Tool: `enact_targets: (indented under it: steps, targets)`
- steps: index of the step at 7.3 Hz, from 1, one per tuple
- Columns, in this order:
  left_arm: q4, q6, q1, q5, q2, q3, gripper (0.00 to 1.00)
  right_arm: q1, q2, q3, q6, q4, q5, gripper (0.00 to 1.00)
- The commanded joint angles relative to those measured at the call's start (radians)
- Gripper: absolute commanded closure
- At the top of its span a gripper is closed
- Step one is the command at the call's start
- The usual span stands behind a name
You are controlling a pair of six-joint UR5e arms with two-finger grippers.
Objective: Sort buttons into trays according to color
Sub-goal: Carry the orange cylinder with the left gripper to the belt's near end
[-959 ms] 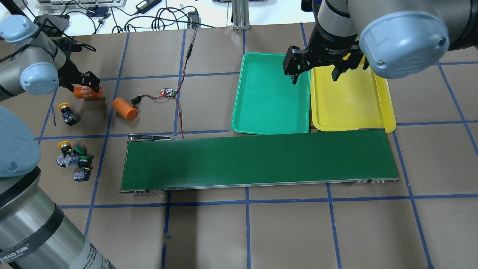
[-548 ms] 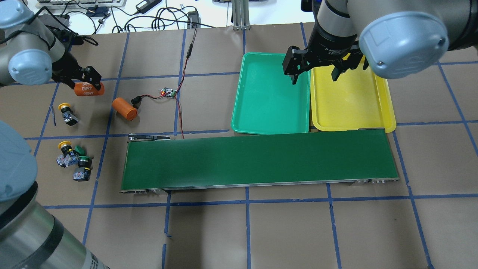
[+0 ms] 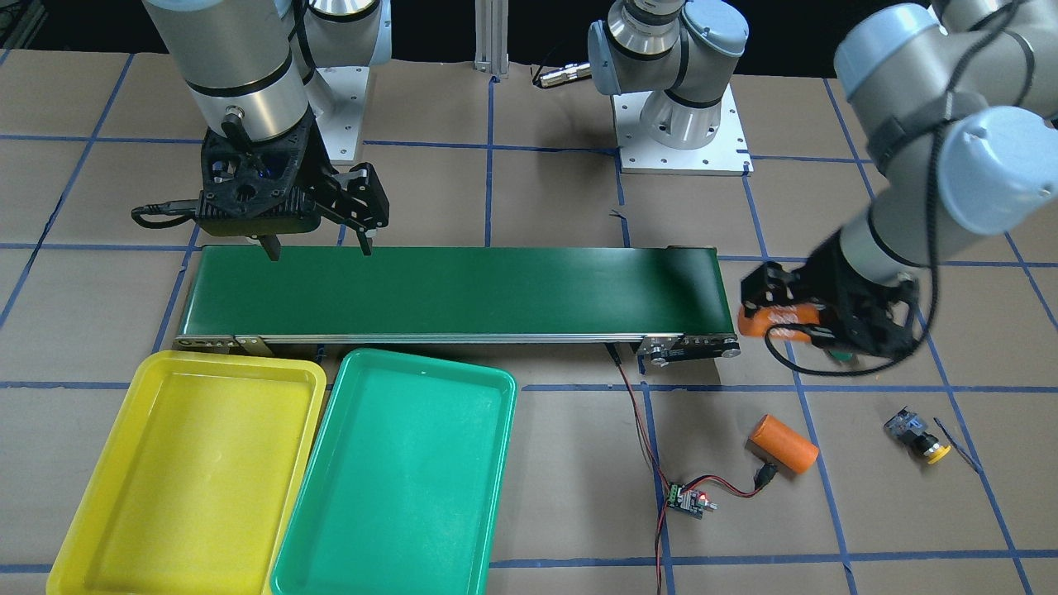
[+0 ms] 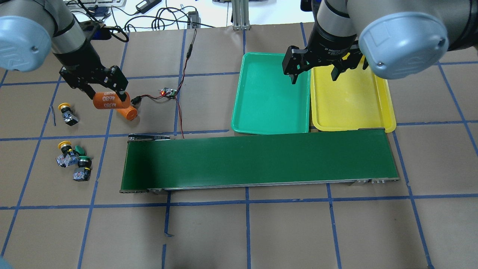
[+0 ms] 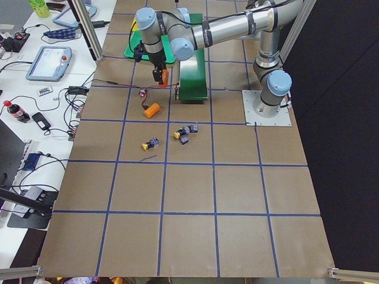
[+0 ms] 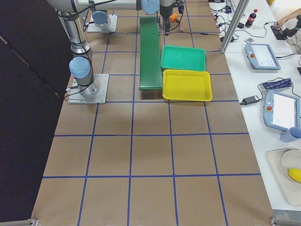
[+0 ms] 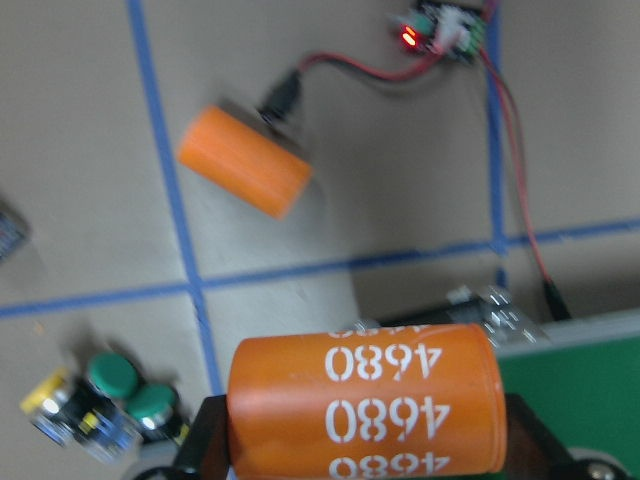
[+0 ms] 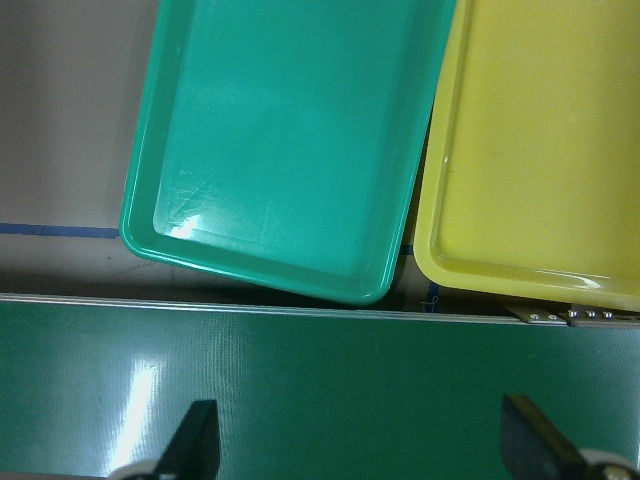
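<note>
One yellow button (image 4: 66, 113) lies alone at the table's left. A second yellow button (image 4: 65, 146) and two green buttons (image 4: 82, 158) sit bunched nearer the front; the left wrist view shows them as green buttons (image 7: 130, 390). My left gripper (image 4: 106, 98) is shut on an orange cylinder (image 7: 365, 410) marked 4680, held above the paper near the belt's left end. The green tray (image 4: 270, 93) and the yellow tray (image 4: 351, 97) lie side by side behind the belt, nothing in them. My right gripper (image 4: 313, 76) hangs open near the trays, holding nothing.
A long dark-green conveyor belt (image 4: 257, 160) runs across the middle. A second orange cylinder (image 4: 127, 111) lies just under my left gripper. A small circuit board (image 4: 168, 92) with a red light and its wires run to the belt's left end.
My left arm has carried the orange cylinder to the right and nearer the belt, now over the other cylinder. The right arm has not moved.
</note>
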Motion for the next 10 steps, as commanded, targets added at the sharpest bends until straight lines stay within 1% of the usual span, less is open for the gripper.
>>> enact_targets:
  steps: [1,2,4,5,6,7,10]
  targets:
    - [-0.007,-0.026,-0.048,0.004,0.093,-0.196,0.95,0.000,0.001,0.000,0.000,0.001,0.000,0.00]
    - [0.041,-0.016,-0.050,0.007,0.111,-0.274,0.95,0.000,0.001,0.000,0.000,0.001,0.000,0.00]
    - [0.113,-0.014,-0.051,0.007,0.121,-0.365,0.94,0.000,0.001,0.000,0.000,0.001,0.000,0.00]
    - [0.175,-0.011,-0.050,0.023,0.106,-0.388,0.93,0.000,0.001,0.000,0.000,0.001,0.000,0.00]
    - [0.199,-0.013,-0.044,0.030,0.090,-0.390,0.86,0.000,0.000,0.000,0.000,0.001,0.000,0.00]
    - [0.197,-0.017,-0.044,0.030,0.087,-0.391,0.82,0.000,0.001,0.000,0.000,0.001,0.000,0.00]
    - [0.197,-0.029,-0.044,0.024,0.084,-0.391,0.17,0.000,0.000,0.000,0.000,0.003,0.000,0.00]
